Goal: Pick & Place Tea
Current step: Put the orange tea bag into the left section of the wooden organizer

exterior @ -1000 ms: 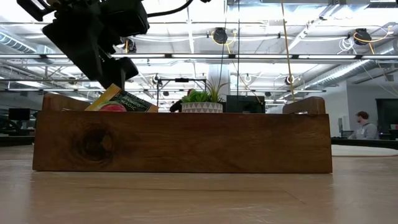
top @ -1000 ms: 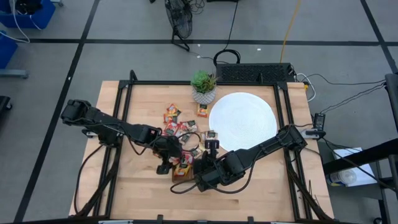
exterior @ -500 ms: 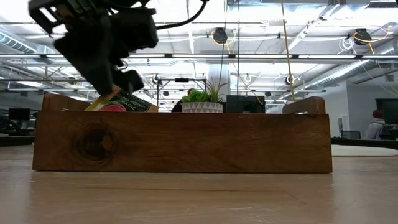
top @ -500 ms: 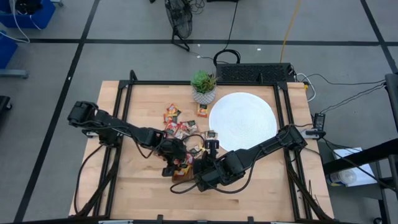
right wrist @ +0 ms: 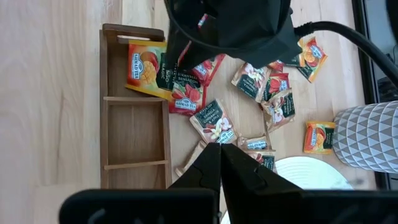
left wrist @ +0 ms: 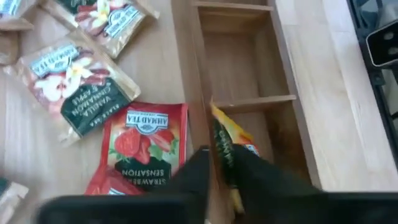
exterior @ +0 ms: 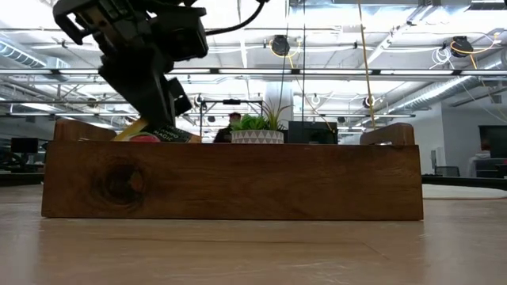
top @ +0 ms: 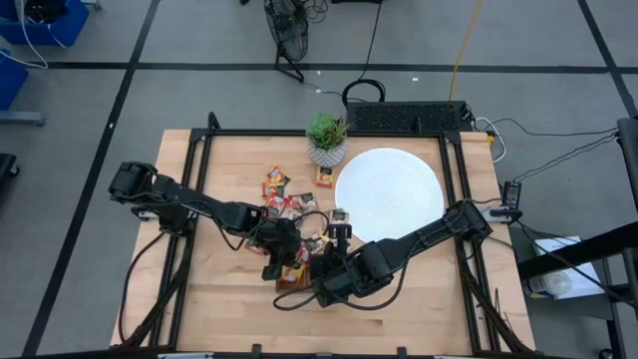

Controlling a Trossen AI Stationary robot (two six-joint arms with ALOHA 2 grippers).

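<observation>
An orange-yellow tea sachet with a dark green band sits tilted in the end compartment of the brown wooden tray, its upper edge over the tray's wall. My left gripper is above that end of the tray, shut on the sachet. More tea sachets, mostly red, lie loose on the table beyond the tray. My right gripper hovers shut over the table, just behind the tray, holding nothing. My left gripper pinches the sachet's raised edge, at the green band, between its two fingers. The fingers come from above, slanting down. The sachet stays tilted, its lower part in the tray's end compartment, and shows just over the wall.
A white round plate lies at the back right, a small potted plant at the back middle. The tray's other two compartments hold nothing. A black frame runs along the table's sides.
My left gripper has moved toward the table's right edge and down onto the tray's end, where the orange-yellow sachet is. The sachet has sunk a little lower into the tray, which has kept its place.
</observation>
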